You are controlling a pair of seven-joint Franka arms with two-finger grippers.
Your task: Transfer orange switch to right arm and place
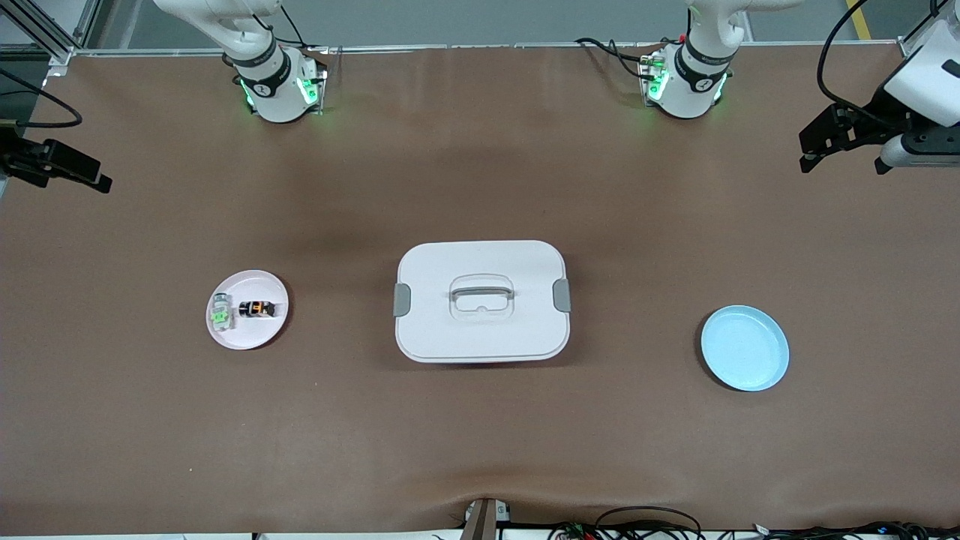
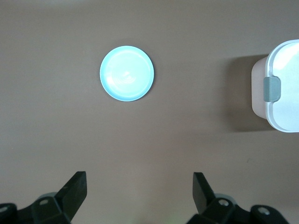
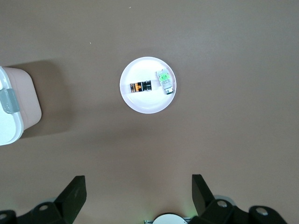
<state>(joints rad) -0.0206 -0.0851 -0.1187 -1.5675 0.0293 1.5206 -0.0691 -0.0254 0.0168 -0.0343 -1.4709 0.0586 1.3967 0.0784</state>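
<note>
The orange switch (image 1: 256, 308), a tiny black block with an orange-lit face, lies on a small white plate (image 1: 251, 335) toward the right arm's end of the table. It also shows in the right wrist view (image 3: 140, 87), on that plate (image 3: 147, 105). My right gripper (image 1: 56, 169) hangs open and empty high over the table's edge at that end; the right wrist view (image 3: 138, 183) shows its fingers spread wide. My left gripper (image 1: 845, 161) hangs open and empty over the other end, and its fingers are also spread wide in the left wrist view (image 2: 140, 181).
A pale switch with a green light (image 1: 220, 313) lies beside the orange one on the same plate (image 3: 165, 81). A white lidded box with a handle (image 1: 481, 300) stands mid-table. An empty light blue plate (image 1: 745, 347) lies toward the left arm's end (image 2: 126, 73).
</note>
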